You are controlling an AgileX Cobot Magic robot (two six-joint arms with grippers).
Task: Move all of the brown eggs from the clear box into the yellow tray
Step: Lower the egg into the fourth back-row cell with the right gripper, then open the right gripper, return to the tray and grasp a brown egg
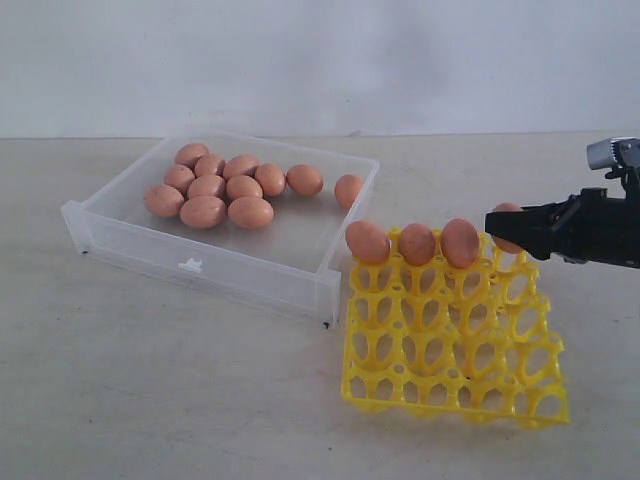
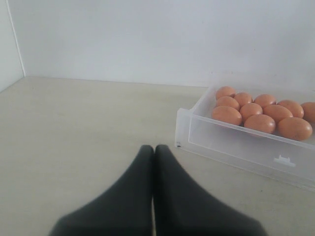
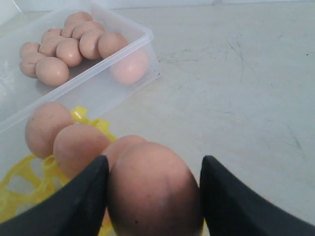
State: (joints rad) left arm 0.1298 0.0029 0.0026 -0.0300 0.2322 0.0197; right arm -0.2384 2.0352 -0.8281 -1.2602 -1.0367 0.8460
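A: Right gripper (image 3: 153,163)?
B: Opening around a brown egg (image 3: 152,196), long axis upright, just over the yellow tray (image 1: 455,407) far-row cell beside three seated eggs (image 1: 417,244).
A: Left gripper (image 2: 153,150)?
B: Pinched closed, empty. Remaining eggs (image 1: 225,190) farther left, in the clear box (image 1: 200,262).

Three brown eggs (image 1: 416,244) in the yellow tray's (image 1: 460,410) far row — a fourth egg (image 1: 508,210) in the gripper (image 1: 495,228)

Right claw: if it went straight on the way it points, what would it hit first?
Likely the nearest seated brown oval egg in the back row of the yellow plastic lattice tray; the right claw, opening around a fourth brown egg, points along that row. Height clearance is unclear.
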